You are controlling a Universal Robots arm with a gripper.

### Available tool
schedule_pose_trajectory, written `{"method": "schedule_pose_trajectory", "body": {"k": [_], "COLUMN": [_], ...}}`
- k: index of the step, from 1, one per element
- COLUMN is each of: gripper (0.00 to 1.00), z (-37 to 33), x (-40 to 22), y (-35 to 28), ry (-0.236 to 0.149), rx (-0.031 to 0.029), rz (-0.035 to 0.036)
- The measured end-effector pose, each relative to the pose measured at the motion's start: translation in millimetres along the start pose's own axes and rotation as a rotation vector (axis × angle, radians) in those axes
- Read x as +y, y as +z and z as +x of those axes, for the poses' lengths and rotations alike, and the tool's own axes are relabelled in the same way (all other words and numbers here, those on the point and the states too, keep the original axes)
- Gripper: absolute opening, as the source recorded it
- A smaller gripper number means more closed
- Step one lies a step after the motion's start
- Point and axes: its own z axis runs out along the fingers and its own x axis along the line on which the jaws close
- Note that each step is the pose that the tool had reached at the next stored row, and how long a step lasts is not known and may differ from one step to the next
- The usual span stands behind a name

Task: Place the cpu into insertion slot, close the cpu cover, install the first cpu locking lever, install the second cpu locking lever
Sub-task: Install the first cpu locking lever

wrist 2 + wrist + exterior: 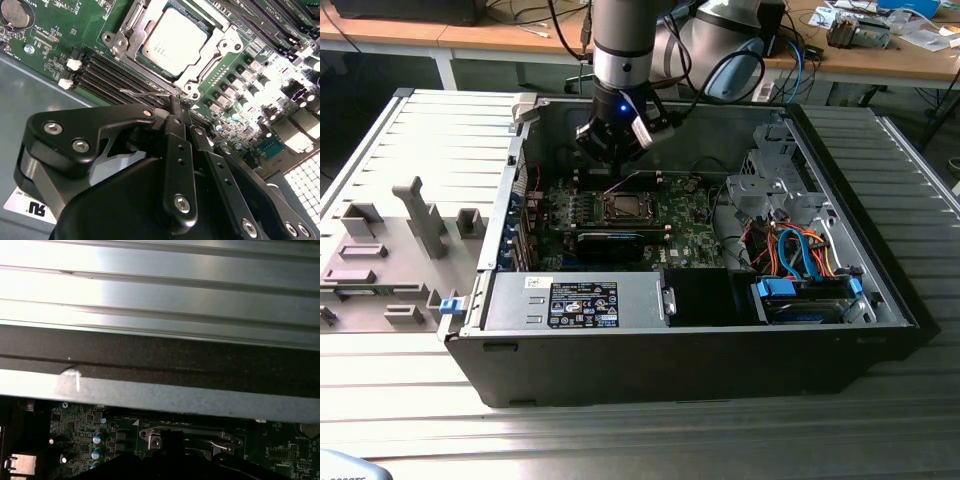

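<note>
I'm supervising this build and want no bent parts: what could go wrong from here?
The black gripper sits right at the thin wire locking lever beside the silvery metal cpu cover; a slip could let the wire spring off. Its tips are also close to the long black memory slots and could scrape them.

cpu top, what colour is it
Dull silver-grey, seen best in the second wrist view: the cpu.
</note>
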Motion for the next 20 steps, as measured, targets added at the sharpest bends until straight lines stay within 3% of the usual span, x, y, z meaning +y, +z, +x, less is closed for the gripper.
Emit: {"method": "schedule_pose_trajectory", "body": {"k": [15, 20], "gripper": [0.11, 0.11], "z": [-0.2, -0.7], "x": [-0.2, 3.2], "y": [8.5, 11.1], "ry": [0.000, 0.000], "rx": [0.0000, 0.0000], "rz": [0.0000, -0.0002]}}
